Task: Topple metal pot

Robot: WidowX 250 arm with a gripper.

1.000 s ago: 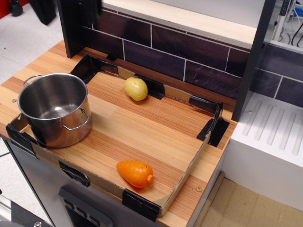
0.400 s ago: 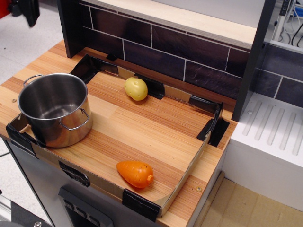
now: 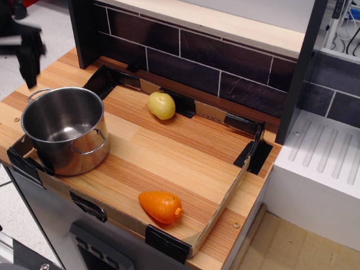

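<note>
The metal pot (image 3: 64,129) stands upright at the front left corner of the wooden board, shiny steel with two wire loop handles and nothing inside. My gripper (image 3: 28,64) is a dark, motion-blurred shape at the far left edge of the view, above and behind the pot's back left rim and not touching it. The blur hides how its jaws stand.
A yellow toy potato (image 3: 162,105) lies near the back of the board. An orange toy carrot (image 3: 161,206) lies near the front edge. A low cardboard rim (image 3: 225,191) with black tape borders the board. A dark tiled wall (image 3: 197,62) stands behind, and a white sink drainer (image 3: 323,157) is at the right.
My gripper has come down from the top left corner toward the pot's back left side. The pot, potato and carrot have not moved.
</note>
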